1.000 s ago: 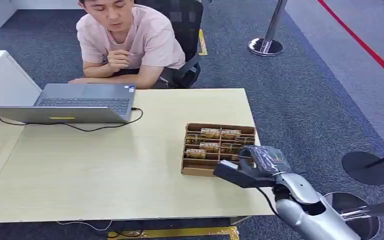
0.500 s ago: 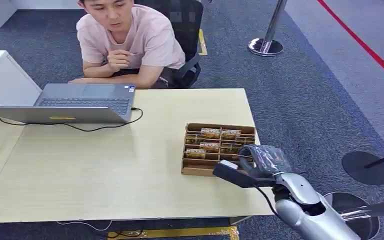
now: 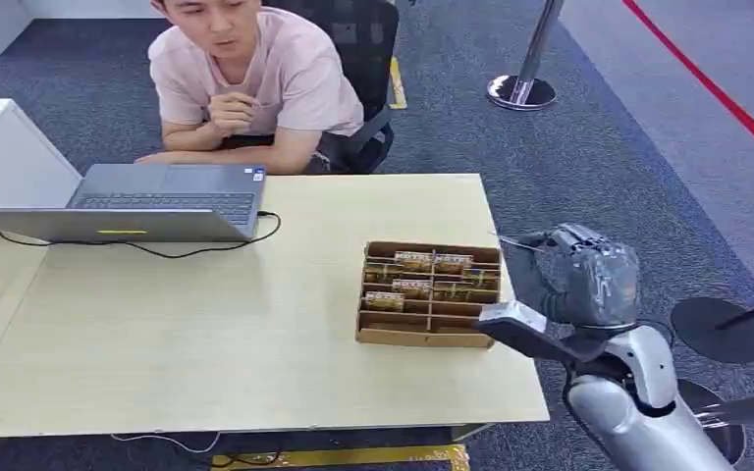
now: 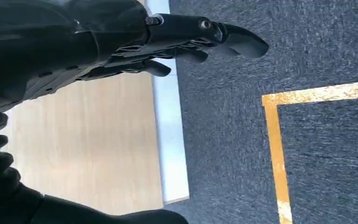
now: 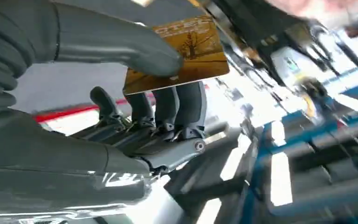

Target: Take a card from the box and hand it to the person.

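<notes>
From the head we see our right hand (image 3: 581,285) raised beside the box (image 3: 429,293) of cards on the table (image 3: 206,324), near the person (image 3: 255,78); at the left wrist, our left hand (image 4: 168,42) hangs with fingers loosely apart over carpet (image 4: 317,140); at the right wrist, thumb and fingers (image 5: 168,107) pinch a golden card (image 5: 182,56), its lettering unreadable.

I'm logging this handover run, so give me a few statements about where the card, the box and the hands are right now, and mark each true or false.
1. The right hand pinches a golden card between thumb and fingers. True.
2. The right hand is down inside the box. False: it is raised beside the box, past the table's right edge.
3. The box holds more cards in its compartments. True.
4. The person is reaching out for the card. False: one hand is at the chin, the other arm rests by the laptop.
5. The left hand holds a card. False: it holds nothing.
</notes>
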Controlling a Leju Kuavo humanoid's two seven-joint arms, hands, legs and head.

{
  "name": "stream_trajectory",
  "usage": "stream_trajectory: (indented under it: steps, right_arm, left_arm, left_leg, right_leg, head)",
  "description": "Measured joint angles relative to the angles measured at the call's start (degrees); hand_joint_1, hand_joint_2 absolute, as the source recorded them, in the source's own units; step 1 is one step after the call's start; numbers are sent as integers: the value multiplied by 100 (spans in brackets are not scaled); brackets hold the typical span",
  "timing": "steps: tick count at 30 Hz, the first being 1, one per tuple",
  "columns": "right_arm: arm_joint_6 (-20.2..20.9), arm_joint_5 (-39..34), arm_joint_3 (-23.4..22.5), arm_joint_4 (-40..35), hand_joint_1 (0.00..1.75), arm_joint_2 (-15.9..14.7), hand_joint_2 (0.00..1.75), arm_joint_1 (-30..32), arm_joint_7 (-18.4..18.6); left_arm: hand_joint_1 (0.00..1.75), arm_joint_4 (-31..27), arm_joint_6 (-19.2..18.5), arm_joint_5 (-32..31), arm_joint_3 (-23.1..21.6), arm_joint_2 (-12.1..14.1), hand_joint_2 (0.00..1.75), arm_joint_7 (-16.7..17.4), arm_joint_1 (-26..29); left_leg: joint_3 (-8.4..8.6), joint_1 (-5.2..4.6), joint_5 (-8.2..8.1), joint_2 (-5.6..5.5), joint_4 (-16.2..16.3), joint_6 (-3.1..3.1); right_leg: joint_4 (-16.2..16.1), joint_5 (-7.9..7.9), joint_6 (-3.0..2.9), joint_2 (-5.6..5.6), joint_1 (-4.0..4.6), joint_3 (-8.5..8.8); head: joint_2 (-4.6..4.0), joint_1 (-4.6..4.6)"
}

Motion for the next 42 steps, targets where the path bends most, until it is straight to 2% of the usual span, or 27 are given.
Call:
stream_trajectory:
  steps: [4, 9, 13, 16, 20, 22, 27, 31, 39, 40, 42]
  right_arm:
    - [-377, 55, 20, 348, 126, 305, 175, -87, -175]
    - [-370, 97, 24, 695, 126, 547, 175, -135, -97]
    - [-270, 145, 24, 826, 126, 599, 175, -141, -27]
    - [-353, 298, 28, 1026, 126, 630, 175, -248, -97]
    - [-978, 499, 29, 1999, 126, 840, 175, -787, -329]
    - [-1094, 777, -22, 2637, 126, 989, 175, -1162, -462]
    - [-1129, 1400, -424, 4172, 126, 1448, 175, -2098, -457]
    - [-1135, 1563, -671, 5146, 126, 1734, 175, -2653, -390]
    - [-1142, 1701, -857, 5945, 126, 1926, 175, -3091, -287]
    - [-1142, 1703, -876, 6031, 0, 1939, 175, -3141, -265]
    - [-1142, 1716, -909, 6192, 0, 1961, 175, -3213, -252]
  left_arm:
    - [0, 0, -2, -2, 0, -2, 175, -2, -23]
    - [0, 0, -22, -7, 0, -9, 175, -2, -22]
    - [0, 0, -46, -39, 0, -11, 175, -5, -22]
    - [0, 0, -55, -123, 0, -11, 175, -48, -23]
    - [0, 0, -96, -247, -2, -11, 175, -55, -39]
    - [0, 0, -107, -319, -2, -11, 175, -53, -56]
    - [0, 0, -157, -345, -7, -9, 175, -48, -74]
    - [0, 2, -177, -411, -11, 4, 175, -29, -80]
    - [0, 0, -221, -413, -22, 13, 175, 0, -81]
    - [0, 0, -227, -413, -22, 13, 175, -2, -80]
    - [0, 2, -243, -411, -24, 13, 175, -2, -80]
  left_leg:
    - [0, 1, 6, 0, -1, 0]
    - [-3, 0, 7, -2, -1, -2]
    - [-5, 0, 7, -2, 0, -2]
    - [-7, 0, 7, -2, -1, -2]
    - [-4, 1, 15, 4, -1, -1]
    - [-3, 1, 24, 4, -1, -1]
    - [-6, 1, 36, 4, -1, -7]
    - [-10, 1, 42, 2, 0, -2]
    - [-12, 0, 42, 2, 0, -3]
    - [-12, 0, 42, 2, 0, -2]
    - [-12, 0, 42, 2, 0, -2]
  right_leg:
    - [1, 1, 0, 0, 1, 0]
    - [1, 2, 1, -2, 0, 0]
    - [1, 3, 2, -2, -1, 0]
    - [1, 4, 4, -1, -1, -1]
    - [1, 13, 4, 9, 0, -1]
    - [1, 20, 0, 9, 0, -3]
    - [3, 35, -2, 9, 1, -6]
    - [3, 37, 0, 7, 0, -8]
    - [1, 37, 0, 7, -1, -10]
    - [2, 37, 0, 7, -1, -10]
    - [2, 37, 0, 7, 0, -10]
  head:
    - [0, -2]
    - [0, 0]
    - [0, 0]
    - [0, 0]
    - [0, 0]
    - [0, -2]
    - [0, 0]
    - [0, 0]
    - [0, -2]
    - [0, -2]
    - [0, -2]
